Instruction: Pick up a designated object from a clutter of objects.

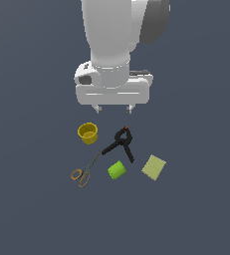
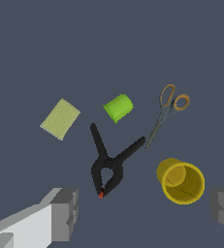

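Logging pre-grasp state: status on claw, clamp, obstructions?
Claw open, above the items, holding nothing. Clamp flat, untouched. Scissors tip near one handle; cylinder close by the handles.

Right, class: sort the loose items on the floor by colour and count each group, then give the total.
Yellow: 1, the cup
Green: 2, the cylinder and the square pad
Black: 1, the clamp
Grey: 1, the scissors
Total: 5

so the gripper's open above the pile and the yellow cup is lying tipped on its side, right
Not quite: the yellow cup stands upright, mouth up, as the exterior view shows. The rest holds: the gripper is open above the pile, holding nothing.
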### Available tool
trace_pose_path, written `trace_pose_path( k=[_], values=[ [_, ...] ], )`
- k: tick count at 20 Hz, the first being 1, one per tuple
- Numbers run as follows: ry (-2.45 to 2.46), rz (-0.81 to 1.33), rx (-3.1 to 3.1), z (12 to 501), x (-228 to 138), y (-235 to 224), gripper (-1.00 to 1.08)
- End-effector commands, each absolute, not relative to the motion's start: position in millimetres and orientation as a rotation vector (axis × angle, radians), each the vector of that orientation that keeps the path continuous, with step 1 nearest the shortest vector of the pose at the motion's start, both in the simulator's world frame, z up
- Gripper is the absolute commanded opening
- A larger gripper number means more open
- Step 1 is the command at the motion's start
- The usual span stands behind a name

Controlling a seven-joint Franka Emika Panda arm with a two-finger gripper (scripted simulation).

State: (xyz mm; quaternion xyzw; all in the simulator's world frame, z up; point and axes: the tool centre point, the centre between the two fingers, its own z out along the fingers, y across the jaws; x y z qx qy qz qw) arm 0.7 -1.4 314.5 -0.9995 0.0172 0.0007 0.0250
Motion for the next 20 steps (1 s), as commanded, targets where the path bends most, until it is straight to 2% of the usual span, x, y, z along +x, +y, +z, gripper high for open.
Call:
trace_pose_path(
  k=[1,11,20],
  values=[
    [0.053,0.002,-3.091,314,1,-1,0.28],
    [0.048,-0.008,-3.092,318,-2,-2,0.28],
    [0.152,-0.011,-3.115,301,2,-7,0.28]
  ],
)
